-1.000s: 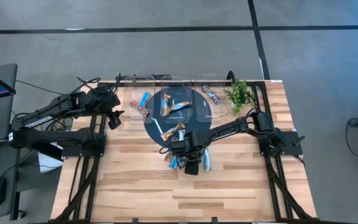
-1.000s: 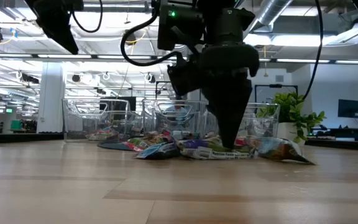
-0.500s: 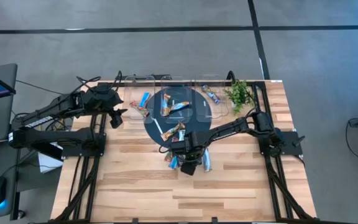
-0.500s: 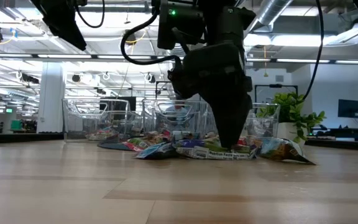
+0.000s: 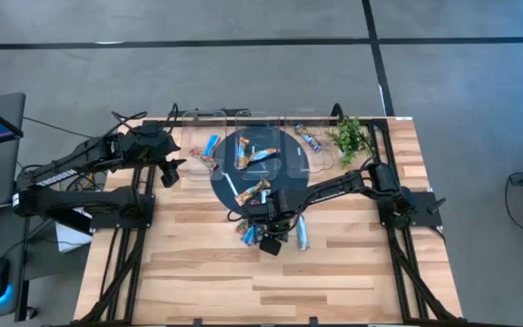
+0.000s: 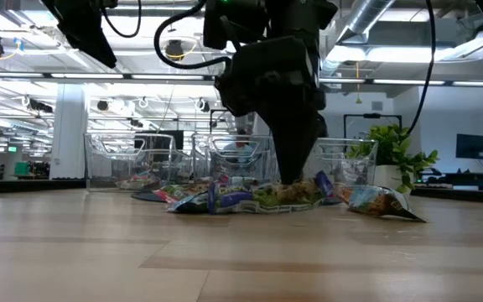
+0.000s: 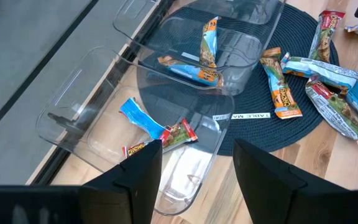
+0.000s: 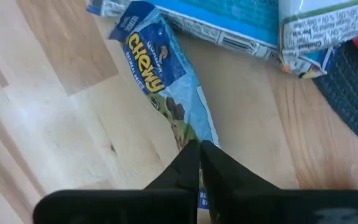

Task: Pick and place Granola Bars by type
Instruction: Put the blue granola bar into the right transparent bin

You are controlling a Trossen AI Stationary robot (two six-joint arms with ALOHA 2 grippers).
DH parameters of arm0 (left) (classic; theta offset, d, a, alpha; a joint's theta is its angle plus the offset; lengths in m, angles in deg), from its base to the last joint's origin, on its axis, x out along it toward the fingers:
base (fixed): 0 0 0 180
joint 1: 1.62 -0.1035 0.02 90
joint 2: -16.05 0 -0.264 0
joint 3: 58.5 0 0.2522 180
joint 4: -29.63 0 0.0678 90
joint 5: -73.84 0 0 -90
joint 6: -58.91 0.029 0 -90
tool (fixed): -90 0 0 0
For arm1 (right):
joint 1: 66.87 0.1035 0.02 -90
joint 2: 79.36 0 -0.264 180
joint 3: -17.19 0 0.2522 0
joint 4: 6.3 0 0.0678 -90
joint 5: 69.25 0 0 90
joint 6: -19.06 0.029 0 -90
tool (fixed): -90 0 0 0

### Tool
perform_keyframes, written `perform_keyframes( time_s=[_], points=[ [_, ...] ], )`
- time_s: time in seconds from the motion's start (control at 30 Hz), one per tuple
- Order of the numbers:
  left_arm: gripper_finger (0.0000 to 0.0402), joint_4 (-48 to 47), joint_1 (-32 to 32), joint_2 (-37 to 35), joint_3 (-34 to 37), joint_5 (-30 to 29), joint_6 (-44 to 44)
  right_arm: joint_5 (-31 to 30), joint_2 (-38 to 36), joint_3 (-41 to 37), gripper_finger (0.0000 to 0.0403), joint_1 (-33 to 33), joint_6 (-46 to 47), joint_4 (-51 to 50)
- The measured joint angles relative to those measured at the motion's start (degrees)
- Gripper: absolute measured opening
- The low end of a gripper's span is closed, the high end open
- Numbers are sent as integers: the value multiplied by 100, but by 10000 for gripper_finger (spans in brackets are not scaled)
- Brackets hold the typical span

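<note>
nearest the front edge of the table [image 5: 198,272], the right pincer [image 8: 199,149] is down on the wood with its two dark fingers pressed together over the body of a blue chewy bar [image 8: 160,81]. the bar lies flat and stretches away from the fingertips, its far end reaching a second blue-white bar [image 8: 229,18]. pinching the body looks like a sensible way to lift so thin a wrapper off a flat surface.

in the high view the same pincer [image 5: 266,238] sits among a loose cluster of granola bars [image 5: 300,232] just off the rim of the round dark mat [image 5: 221,182]. more bars lie on the mat, an orange one [image 7: 281,96] among them, apparently waiting to be sorted.

farther back, clear bins [image 7: 79,118] stand in a row along the far edge; one holds a blue bar [image 7: 138,116] and a red one, another holds blue and orange bars, so sorting looks underway. the left pincer [image 5: 172,168] hangs above the table near those bins, fingers apart and holding nothing. a small green plant [image 5: 350,138] stands at the far right corner.
</note>
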Motion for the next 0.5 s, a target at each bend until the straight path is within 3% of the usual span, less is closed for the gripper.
perform_keyframes(
  time_s=[0.13, 0.27, 0.5],
  points=[
    [192, 0, 1, 0, 0, 0, 2, -213, 0, 63, 7, 0, -84, 28],
    [192, 5, 0, 2, 0, 0, 12, -235, 1, 64, 31, 0, -829, 292],
    [192, 15, 1, 0, 0, 4, 46, -131, 20, -2, 124, -101, -1157, 650]
  ],
)
